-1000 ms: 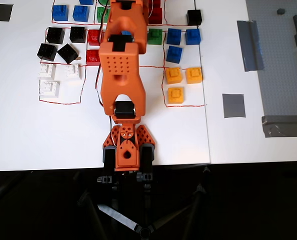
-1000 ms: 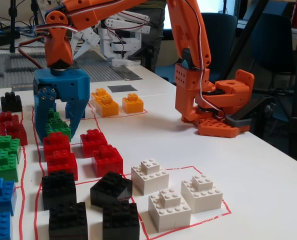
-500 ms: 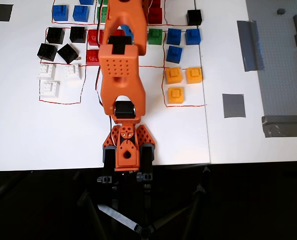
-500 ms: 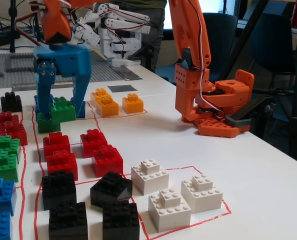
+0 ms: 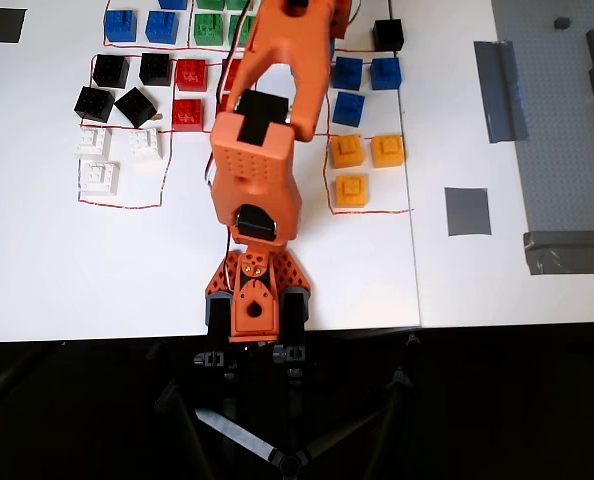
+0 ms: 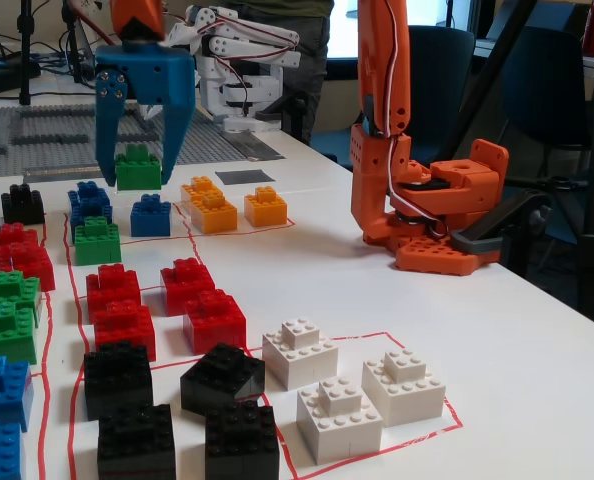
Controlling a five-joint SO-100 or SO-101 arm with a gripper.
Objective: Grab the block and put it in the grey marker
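In the fixed view, the hand (image 6: 137,170) was seen clenched on the block (image 6: 138,168), upper left of frame, apparently raised clear of the counter (image 6: 537,380). Grasp judged done; transfer remained. The grey marker (image 5: 467,211) lay bare, right of centre overhead. Block studs pointed up; no long axis was evident.

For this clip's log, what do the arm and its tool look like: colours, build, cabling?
The arm is bright orange printed plastic in boxy segments with black servo blocks set in. Its orange base sits at the table edge. Thin red and white wires run along the upright link. The tool is blue, with two long tapering fingers.
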